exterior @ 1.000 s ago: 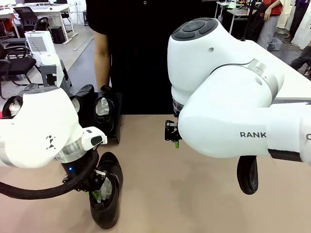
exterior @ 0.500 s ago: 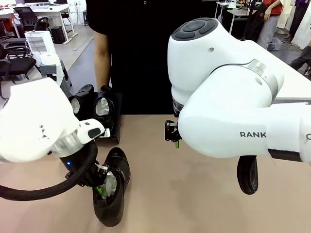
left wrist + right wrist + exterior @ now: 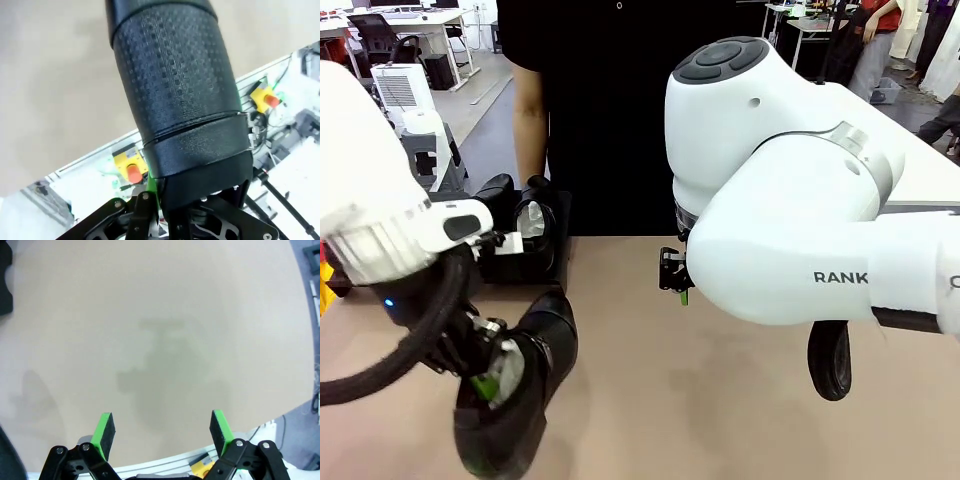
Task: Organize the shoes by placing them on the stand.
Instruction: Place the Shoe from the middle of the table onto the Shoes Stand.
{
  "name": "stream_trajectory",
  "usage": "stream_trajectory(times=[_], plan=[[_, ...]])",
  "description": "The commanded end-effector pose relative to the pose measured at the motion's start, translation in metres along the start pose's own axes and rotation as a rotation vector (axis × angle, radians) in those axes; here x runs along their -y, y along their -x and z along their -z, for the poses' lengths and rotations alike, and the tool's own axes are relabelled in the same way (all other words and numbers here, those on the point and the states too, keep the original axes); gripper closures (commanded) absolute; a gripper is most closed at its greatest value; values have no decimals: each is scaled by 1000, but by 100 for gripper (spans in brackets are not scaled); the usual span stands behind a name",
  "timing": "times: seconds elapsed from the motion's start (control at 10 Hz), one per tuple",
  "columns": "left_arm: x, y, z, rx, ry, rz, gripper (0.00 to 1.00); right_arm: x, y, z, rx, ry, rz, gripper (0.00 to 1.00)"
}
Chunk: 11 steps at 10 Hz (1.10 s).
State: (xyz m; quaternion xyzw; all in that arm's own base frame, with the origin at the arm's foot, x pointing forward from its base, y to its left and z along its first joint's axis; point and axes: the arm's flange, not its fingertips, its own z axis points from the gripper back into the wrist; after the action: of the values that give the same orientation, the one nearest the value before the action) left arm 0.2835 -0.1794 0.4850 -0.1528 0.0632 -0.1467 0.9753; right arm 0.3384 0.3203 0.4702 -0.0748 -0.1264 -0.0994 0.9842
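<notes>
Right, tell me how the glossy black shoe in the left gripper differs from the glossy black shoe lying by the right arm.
The glossy black shoe in the left gripper is clamped at its opening and tilted, its white paper stuffing showing; the glossy black shoe by the right arm lies on the beige table, touched by no gripper and partly hidden behind that arm. The left gripper is shut, the right gripper open and empty. Neither shoe is on the stand yet.

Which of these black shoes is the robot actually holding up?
The shoe nearest the camera, at the front left: the left claw is shut on its rim, by the white paper. At least three other shoes sit on the stand, and another lies apart.
</notes>
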Motion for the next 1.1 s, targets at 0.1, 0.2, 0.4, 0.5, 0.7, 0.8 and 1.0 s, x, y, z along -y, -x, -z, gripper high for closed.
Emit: stream_trajectory(times=[0.1, 0.2, 0.4, 0.5, 0.7, 0.8, 1.0], plan=[[-20, -7, -49, 164, -128, 37, 100, 0, -5, -3, 2, 4, -19, 0], [-25, -10, -64, 203, -187, 29, 100, 0, -5, -3, 2, 4, -19, 0], [-20, -6, -56, 151, -135, 17, 100, 0, -5, -3, 2, 4, -19, 0], [-20, -6, -56, 151, -135, 17, 100, 0, -5, -3, 2, 4, -19, 0], [-25, -11, -63, 188, -162, 11, 100, 0, -5, -3, 2, 4, -19, 0], [-37, -11, -86, 291, -257, 22, 100, 0, -5, -3, 2, 4, -19, 0], [-65, -15, -126, 330, -298, 148, 100, 0, -5, -3, 2, 4, -19, 0]])
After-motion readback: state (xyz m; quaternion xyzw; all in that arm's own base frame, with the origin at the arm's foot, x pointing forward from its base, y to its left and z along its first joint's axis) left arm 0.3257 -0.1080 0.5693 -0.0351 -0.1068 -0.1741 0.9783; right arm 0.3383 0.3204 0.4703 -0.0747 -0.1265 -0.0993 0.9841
